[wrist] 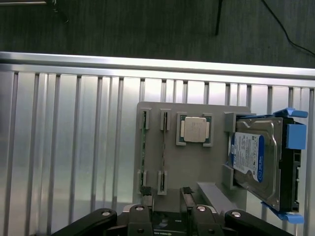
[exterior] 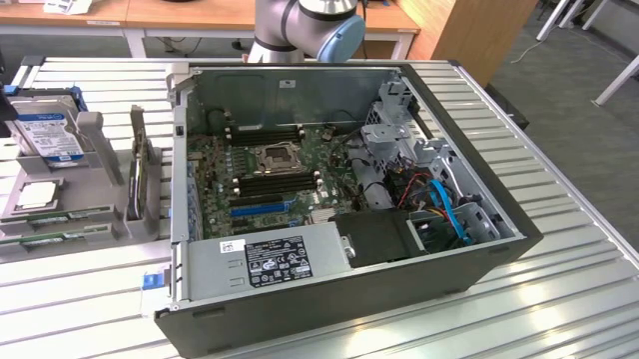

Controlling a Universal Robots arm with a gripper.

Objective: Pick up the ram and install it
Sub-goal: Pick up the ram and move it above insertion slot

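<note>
Your pincer [wrist: 167,197] is spread wide and grips nothing, hovering over the grey holder [wrist: 197,162] where the ram [wrist: 143,150] sits on edge.

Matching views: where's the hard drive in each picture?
Exterior view: the hard drive is propped in the gray holder at the exterior view's left, outside the PC case, blue label facing the camera.
Wrist view: the hard drive, with blue label and blue side rails, sits at one edge of the gray holder.
Shared landmark: the CPU seated in the holder, right beside the drive.
</note>
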